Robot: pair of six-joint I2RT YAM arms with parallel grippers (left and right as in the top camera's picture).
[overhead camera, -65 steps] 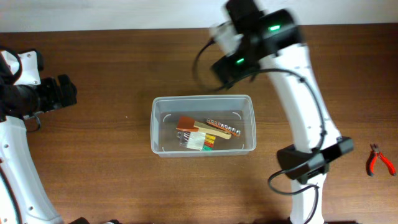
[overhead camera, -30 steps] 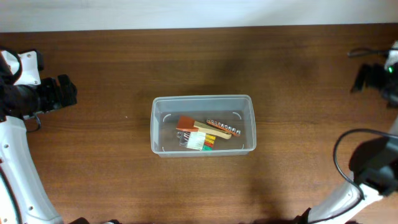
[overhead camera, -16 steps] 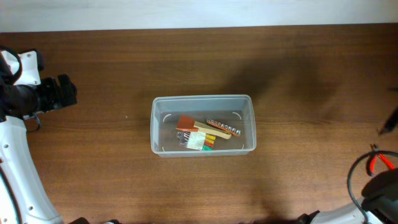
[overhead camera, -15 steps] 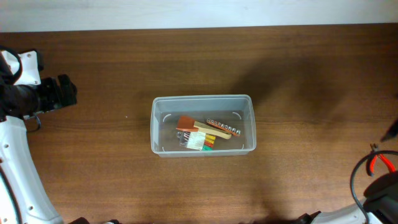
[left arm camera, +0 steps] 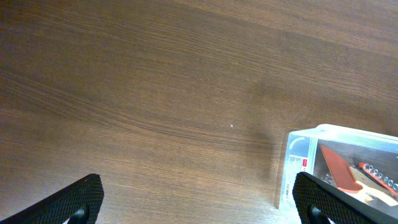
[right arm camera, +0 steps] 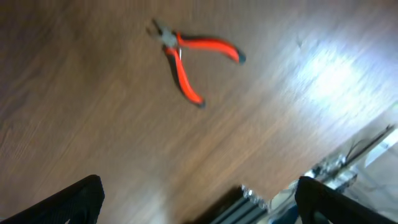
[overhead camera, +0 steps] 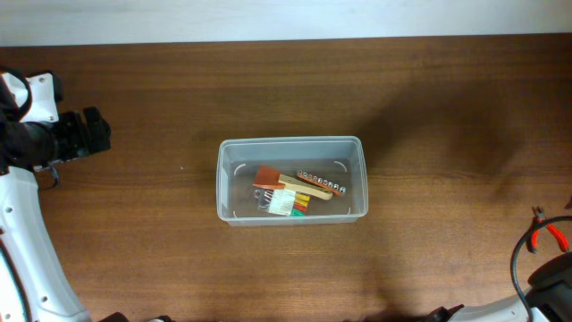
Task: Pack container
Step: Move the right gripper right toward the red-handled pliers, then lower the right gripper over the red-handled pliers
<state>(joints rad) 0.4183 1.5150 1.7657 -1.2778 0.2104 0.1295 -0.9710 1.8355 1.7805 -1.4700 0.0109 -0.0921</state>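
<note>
Overhead shows the wooden table (overhead camera: 179, 80) with the container (overhead camera: 290, 141) at centre, long axis left-right, top open, no lid seen. At the left edge the left gripper (overhead camera: 92, 132) sits well apart from the container and points toward it. On the left wrist view its 2 fingers (left arm camera: 81, 198) stand wide with nothing between them, and a container corner shows low right.

Overhead does not show the right gripper (right arm camera: 200, 202); only part of the right arm shows at the bottom right corner. On the right wrist view its 2 fingers (right arm camera: 74, 202) are spread wide and empty above bare table.

The red-handled pliers (right arm camera: 186, 59) lie flat ahead of those fingers, toward the top of that view, just left of the midline, not touching. Nose points upper left and the handles splay right and downward, so the long axis runs diagonal to the finger line.

On overhead the pliers sit at the far right edge, well apart from the container, so the right arm is much nearer. Judgement: the next move is the right arm descending on the pliers, likely with a wrist turn to close across the handles.

Inside the container 3 item groups lie on the floor:
- an orange-brown tool (overhead camera: 267, 176)
- a strip of small metal sockets (overhead camera: 322, 184)
- a bundle of coloured keys (overhead camera: 293, 203) touching the orange-brown tool

Blur on the right wrist view hides finer detail.
</note>
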